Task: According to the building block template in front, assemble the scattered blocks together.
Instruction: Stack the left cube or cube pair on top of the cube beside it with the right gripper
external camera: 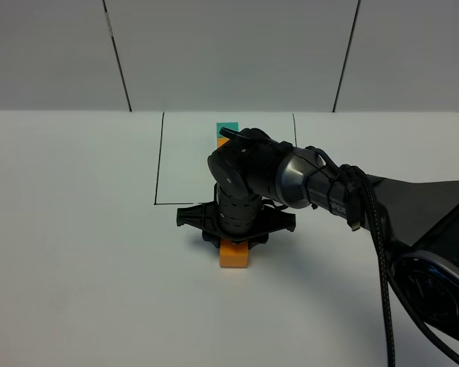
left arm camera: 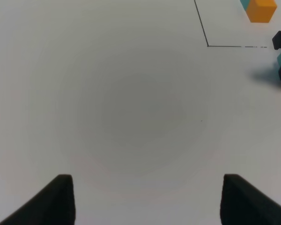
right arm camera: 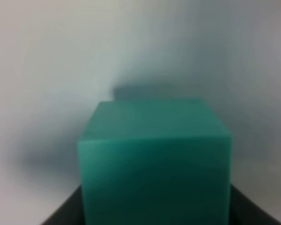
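Gripping: right claw (external camera: 233, 233) closed on teal cube (right arm camera: 154, 159), low over orange cube (external camera: 233, 254).
Left claw (left arm camera: 145, 197): open, empty.
Risk: misaligned release; teal could slip off orange.

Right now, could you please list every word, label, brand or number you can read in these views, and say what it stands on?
None can be read.
Right arm: a faint pale mark on the dark wrist section, too small and blurred to make out.
Teal cube, orange cube, table: plain, no text.

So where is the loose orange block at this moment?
In the high view the orange block sits on the white table, just below the right gripper, in front of the black outline that holds the template pair.
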### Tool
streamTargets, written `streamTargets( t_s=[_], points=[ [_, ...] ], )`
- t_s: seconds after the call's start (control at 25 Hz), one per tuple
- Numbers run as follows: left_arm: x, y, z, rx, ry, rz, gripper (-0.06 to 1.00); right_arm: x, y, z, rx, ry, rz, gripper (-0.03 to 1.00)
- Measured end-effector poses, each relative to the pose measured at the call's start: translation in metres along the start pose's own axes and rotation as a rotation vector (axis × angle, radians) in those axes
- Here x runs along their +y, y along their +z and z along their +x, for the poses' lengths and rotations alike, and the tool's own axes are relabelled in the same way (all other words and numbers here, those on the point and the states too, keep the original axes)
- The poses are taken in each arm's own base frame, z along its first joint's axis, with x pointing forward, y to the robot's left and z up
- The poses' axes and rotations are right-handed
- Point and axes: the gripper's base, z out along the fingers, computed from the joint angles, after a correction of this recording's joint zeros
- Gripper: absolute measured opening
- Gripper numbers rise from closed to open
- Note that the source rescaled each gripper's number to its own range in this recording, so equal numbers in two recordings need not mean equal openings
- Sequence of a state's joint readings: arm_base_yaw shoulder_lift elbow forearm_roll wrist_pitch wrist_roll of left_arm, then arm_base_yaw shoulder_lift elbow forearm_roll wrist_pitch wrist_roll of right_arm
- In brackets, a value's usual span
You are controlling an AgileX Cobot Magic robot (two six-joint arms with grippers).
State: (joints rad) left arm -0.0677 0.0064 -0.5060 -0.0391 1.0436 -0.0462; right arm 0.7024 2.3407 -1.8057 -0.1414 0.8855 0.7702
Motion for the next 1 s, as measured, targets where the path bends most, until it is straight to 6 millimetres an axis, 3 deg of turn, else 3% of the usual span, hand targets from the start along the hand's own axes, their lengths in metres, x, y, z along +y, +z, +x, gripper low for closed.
streamTargets(
  t_s=[0.36,0.48,0.72,0.76,1.0],
  points=[
    [0.0000,0.0000,0.0000,0.000,0.001,0.000,0.40,-0.0003,0.0088,0.0022,0.012,-0.001,0.007,0.06],
    [0.0000,0.0000,0.0000,0.000,0.001,0.000,0.40,0.0010,0.0086,0.0029,0.021,-0.005,-0.005,0.25],
    [0.0000,0.0000,0.0000,0.000,0.001,0.000,0.40,0.0051,0.0074,0.0036,0.036,-0.025,-0.046,0.90],
    [0.0000,0.0000,0.0000,0.000,0.001,0.000,0.40,0.0054,0.0069,0.0040,0.038,-0.029,-0.047,0.97],
    [0.0000,0.0000,0.0000,0.000,0.001,0.000,0.40,0.0029,0.0055,0.0061,0.063,-0.050,-0.021,1.00]
  ],
)
